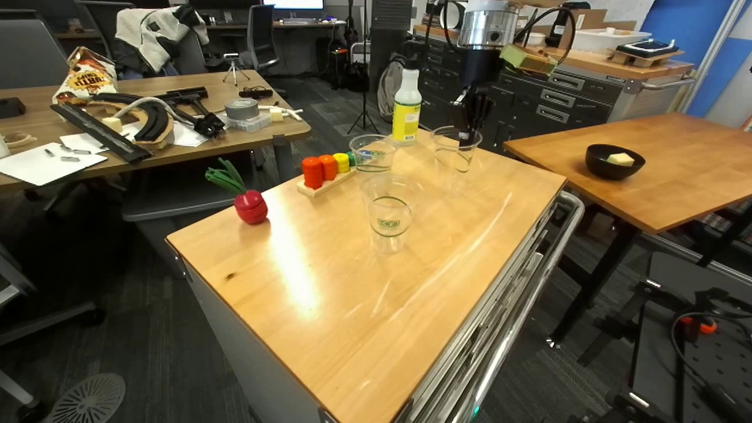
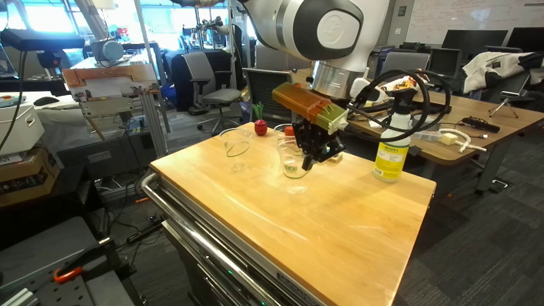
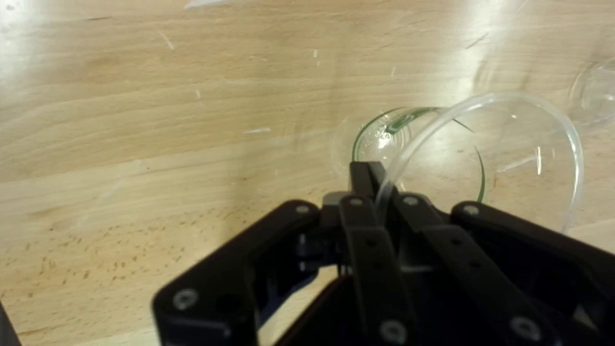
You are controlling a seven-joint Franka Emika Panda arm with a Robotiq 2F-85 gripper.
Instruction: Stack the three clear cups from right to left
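Three clear cups with green rings are on the wooden table. One clear cup (image 1: 451, 158) is at my gripper (image 1: 465, 138); it also shows in an exterior view (image 2: 292, 163) and in the wrist view (image 3: 461, 144). In the wrist view my gripper (image 3: 369, 178) is shut with the cup's rim between its fingers. I cannot tell whether this cup is off the table. A second clear cup (image 1: 390, 220) stands apart, nearest an exterior camera, and also shows here (image 2: 236, 148). A third clear cup (image 1: 373, 155) stands beside the coloured toy; it is mostly hidden elsewhere (image 2: 280, 127).
A yellow-green spray bottle (image 1: 406, 108) stands by the table's edge, near the gripper. A toy with coloured pegs (image 1: 320, 173) and a red toy radish (image 1: 251, 207) lie along one side. A metal handle (image 1: 546, 276) runs along the opposite edge. A black bowl (image 1: 614, 161) is on another table.
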